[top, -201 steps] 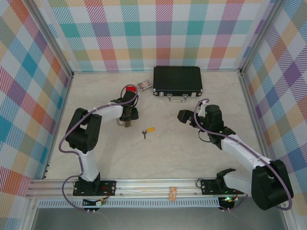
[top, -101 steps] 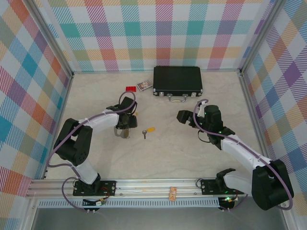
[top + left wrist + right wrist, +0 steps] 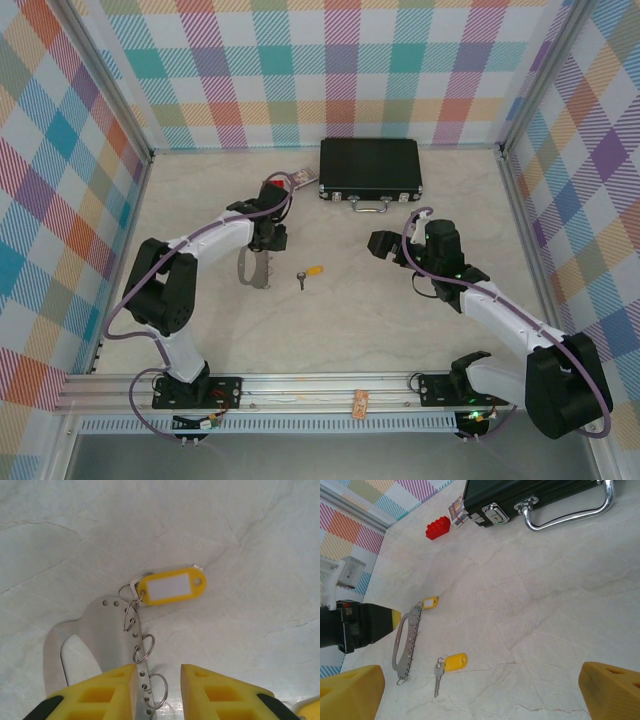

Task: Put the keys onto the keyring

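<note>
The keyring is a grey metal loop lying flat on the table, left of centre. Its perforated bar carries small split rings and a yellow tag. My left gripper hovers low over it. The jaws stand a little apart, with the bar running between them against the left finger and clear of the right one. A silver key with a yellow tag lies loose just right of the keyring. My right gripper hangs open further right, holding nothing.
A black case with a silver handle stands at the back. A small red block and a small card box lie left of it. Checked walls close in the table on three sides.
My left gripper dipped toward the near side over the keyring, then drew back, and its jaws have narrowed. The keyring has shifted slightly nearer. My right arm has not moved.
</note>
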You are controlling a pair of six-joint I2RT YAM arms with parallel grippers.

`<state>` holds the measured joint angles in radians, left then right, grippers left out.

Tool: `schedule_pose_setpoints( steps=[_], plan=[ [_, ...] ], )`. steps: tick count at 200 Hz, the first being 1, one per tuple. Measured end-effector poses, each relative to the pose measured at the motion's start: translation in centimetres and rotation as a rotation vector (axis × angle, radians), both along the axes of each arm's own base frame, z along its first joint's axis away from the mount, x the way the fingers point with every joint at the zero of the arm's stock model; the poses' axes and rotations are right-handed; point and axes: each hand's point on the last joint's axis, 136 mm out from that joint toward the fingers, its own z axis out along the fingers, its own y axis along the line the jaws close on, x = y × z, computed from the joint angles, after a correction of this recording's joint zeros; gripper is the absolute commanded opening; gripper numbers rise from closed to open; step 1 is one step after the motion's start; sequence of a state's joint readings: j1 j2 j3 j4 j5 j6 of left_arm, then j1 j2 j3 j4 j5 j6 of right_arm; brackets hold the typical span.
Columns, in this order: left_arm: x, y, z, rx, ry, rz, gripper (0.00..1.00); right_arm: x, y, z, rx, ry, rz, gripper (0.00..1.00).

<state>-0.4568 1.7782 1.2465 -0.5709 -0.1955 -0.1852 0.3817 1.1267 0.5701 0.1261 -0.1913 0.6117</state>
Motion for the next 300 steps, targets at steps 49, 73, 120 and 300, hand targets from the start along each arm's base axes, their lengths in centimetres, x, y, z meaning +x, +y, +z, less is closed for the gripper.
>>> schedule_pose_setpoints(
  steps=[49,73,120,300],
  plan=[
    [-0.2,0.2,-1.7,0.040,0.039,-0.025,0.25,-0.1,0.1,-0.2,-0.003,0.006,0.003,0.99],
    [-0.4,0.5,-3.1,0.070,0.071,-0.031,0.25,-0.2,0.1,-0.2,-0.004,0.010,0.004,0.99],
    [-0.3,1.0,-3.7,0.103,0.076,-0.030,0.23,-0.3,0.1,-0.3,-0.006,0.014,0.005,0.99],
    [0.1,1.6,-3.3,0.161,0.057,-0.037,0.00,-0.5,0.4,-0.2,-0.001,0.014,0.020,0.99]
  ],
)
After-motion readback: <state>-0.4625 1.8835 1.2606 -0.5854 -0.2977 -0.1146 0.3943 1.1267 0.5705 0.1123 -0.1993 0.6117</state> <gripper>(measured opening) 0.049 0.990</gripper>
